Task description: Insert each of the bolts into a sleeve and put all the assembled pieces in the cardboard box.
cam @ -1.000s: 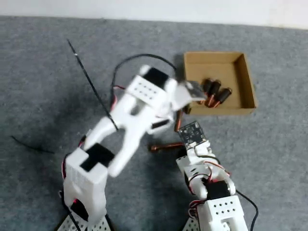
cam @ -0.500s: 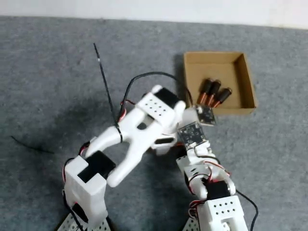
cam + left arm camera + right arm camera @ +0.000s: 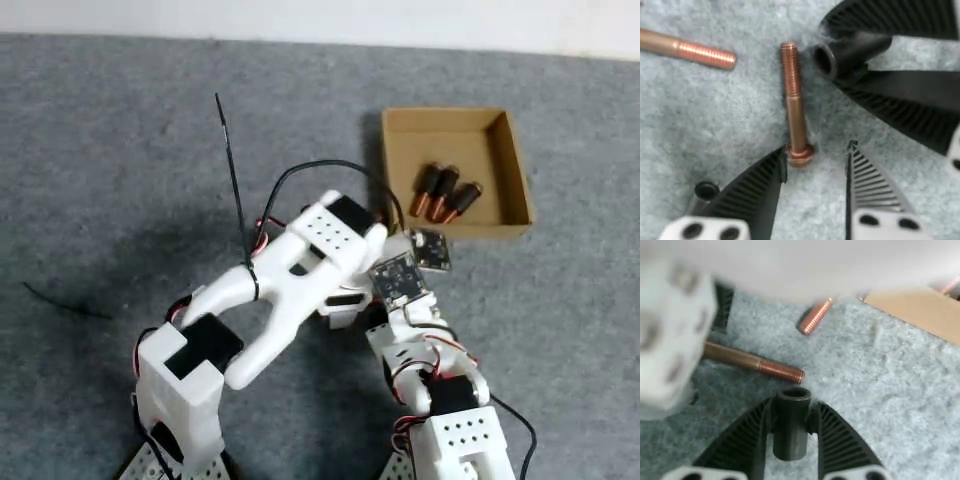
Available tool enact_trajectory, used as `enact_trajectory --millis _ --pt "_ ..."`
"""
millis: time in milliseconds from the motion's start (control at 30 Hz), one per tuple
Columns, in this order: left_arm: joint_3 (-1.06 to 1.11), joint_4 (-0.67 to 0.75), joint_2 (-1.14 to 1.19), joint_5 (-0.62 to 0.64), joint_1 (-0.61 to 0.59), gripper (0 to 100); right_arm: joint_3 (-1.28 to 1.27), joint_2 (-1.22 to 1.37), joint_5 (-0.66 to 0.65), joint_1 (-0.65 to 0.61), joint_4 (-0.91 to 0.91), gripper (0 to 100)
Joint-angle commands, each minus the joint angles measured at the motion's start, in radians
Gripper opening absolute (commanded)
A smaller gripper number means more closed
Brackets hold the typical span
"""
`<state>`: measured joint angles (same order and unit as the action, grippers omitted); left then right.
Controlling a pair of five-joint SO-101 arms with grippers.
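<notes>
Bolt point(image 3: 795, 105): lying flat on the grey carpet point(image 3: 715, 115), pointing its thread toward the sleeve point(image 3: 845, 50) and resting its head just beside one finger point(image 3: 765, 180) of the left gripper point(image 3: 817, 157). Left gripper: standing half open with that head between the fingers, hanging low over the carpet, not pinching anything. Right gripper point(image 3: 791, 407): clamping the black sleeve between both fingers, holding it nearly level, turning its open end to the bolt (just beside the thread tip, maybe touching, maybe not). Second bolt point(image 3: 687, 47): lying loose on the carpet, near the first one but apart from it, pointing its thread toward the first one. Box point(image 3: 395, 170): sitting just past the grippers in the high view, holding three assembled pieces point(image 3: 441, 193) side by side near its front wall. Black tie point(image 3: 232, 175): sticking up from the left arm point(image 3: 330, 232).
</notes>
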<state>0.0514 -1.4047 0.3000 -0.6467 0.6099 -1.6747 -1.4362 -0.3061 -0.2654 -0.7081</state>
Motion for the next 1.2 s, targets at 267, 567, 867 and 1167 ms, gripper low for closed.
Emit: enact_trajectory --millis 267,567,867,1167 --pt "0.021 0.043 -0.044 -0.003 -0.008 19 -0.125 -0.013 -0.006 0.225 0.036 0.6" --pt "0.019 0.043 -0.045 0.000 -0.013 19 -0.122 -0.013 -0.008 0.337 0.039 0.6" --pt "0.028 0.080 -0.042 -0.003 -0.022 19 -0.120 -0.013 -0.006 0.375 0.039 0.6" --pt "0.065 0.184 0.067 -0.006 -0.024 19 -0.120 -0.013 -0.006 0.375 0.039 0.6"
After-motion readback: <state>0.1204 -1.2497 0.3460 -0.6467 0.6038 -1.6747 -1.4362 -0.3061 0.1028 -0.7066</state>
